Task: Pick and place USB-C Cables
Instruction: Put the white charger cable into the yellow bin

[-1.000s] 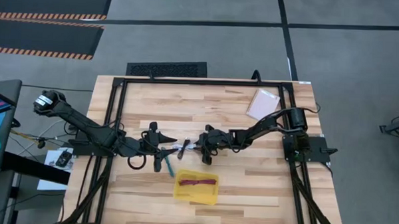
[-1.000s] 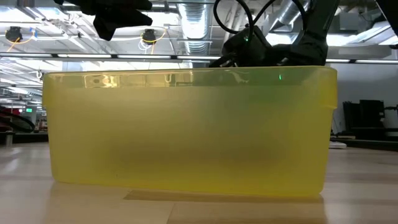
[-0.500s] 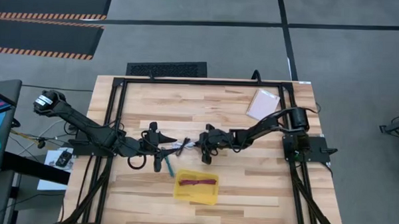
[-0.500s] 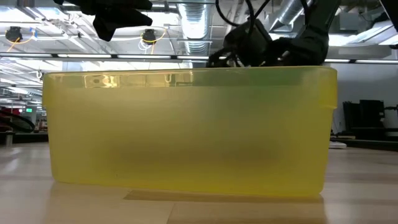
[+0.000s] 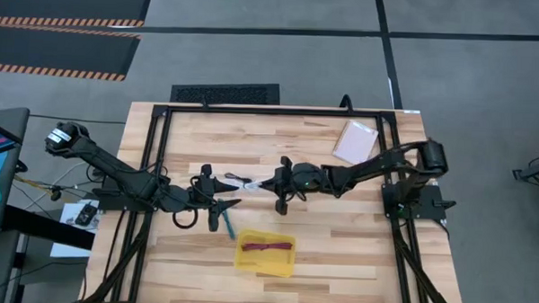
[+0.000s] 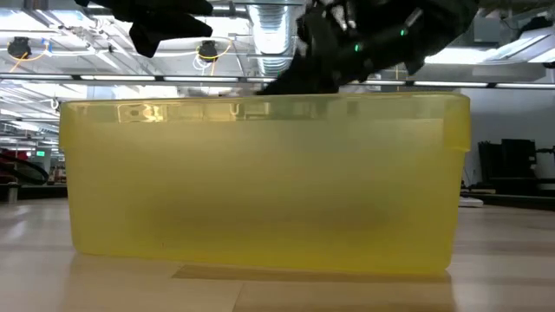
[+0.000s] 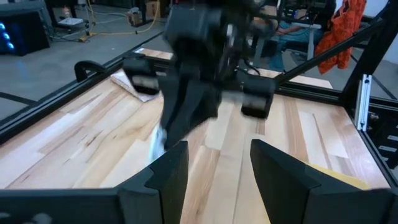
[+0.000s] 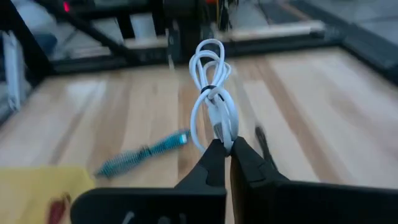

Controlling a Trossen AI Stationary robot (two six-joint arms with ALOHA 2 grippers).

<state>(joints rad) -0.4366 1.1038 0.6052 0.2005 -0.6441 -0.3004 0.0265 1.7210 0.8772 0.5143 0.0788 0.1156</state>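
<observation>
Right wrist view: white cable pinched at connector end by right tool, lifted above table. Bundle judged light, limp, slippery; hold best taken at tie. Left tool open, empty, near teal cable.

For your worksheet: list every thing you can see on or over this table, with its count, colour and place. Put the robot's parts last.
White cable: one, white, lifted above the table, pinched in the right gripper.
Teal cable: one, teal, on the table beside the tray.
Dark red cable: one, dark red, inside the tray.
Tray: one, yellow, near edge.
Packet: one, pale pink, far right corner.
Table: one, light wood.
Left gripper: open, holding nothing, mid-table.
Right gripper: shut on the white cable.
</observation>
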